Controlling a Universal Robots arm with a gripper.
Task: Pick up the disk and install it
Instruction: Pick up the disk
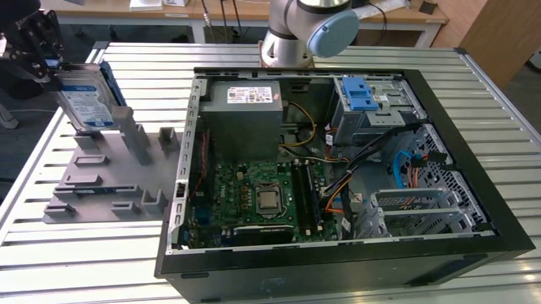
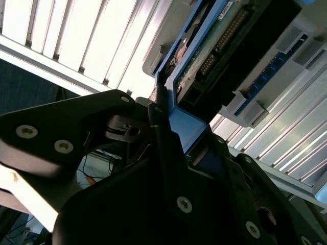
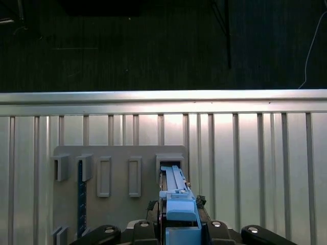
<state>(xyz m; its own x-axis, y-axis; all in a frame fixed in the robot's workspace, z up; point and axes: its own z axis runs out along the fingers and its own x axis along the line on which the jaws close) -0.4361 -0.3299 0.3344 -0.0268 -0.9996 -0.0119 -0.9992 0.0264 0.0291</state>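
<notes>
Silver-metal hard drive with a white-and-blue label, framed by a blue plastic carrier: this disk point(image 1: 85, 101) is clamped in your black hand point(image 1: 52, 66) at the exterior view's far left. The hand's fingers are closed on the disk's upper end. The disk hangs below them on edge, slightly tilted, its label facing the camera.

Directly under the disk sits a flat grey plastic holder point(image 1: 101, 190) with upright slots, lying on the slatted aluminium counter point(image 1: 76, 266). The disk's lower edge is right at one of the holder's uprights; you cannot tell whether they touch.

In the first wrist view the disk point(image 3: 176, 191) appears edge-on between the hand's fingers point(image 3: 148, 227), in line with an open rectangular slot point(image 3: 171, 162) of the holder point(image 3: 117, 204).

In the second wrist view the disk's green circuit-board side point(image 2: 214, 51) shows, with the carrier's blue end pinched against a black finger point(image 2: 163, 148).

An open black computer case point(image 1: 338, 259) lies well apart, toward the exterior view's right. Inside its far corner is a grey metal cage with a blue plastic latch point(image 1: 384, 109).
</notes>
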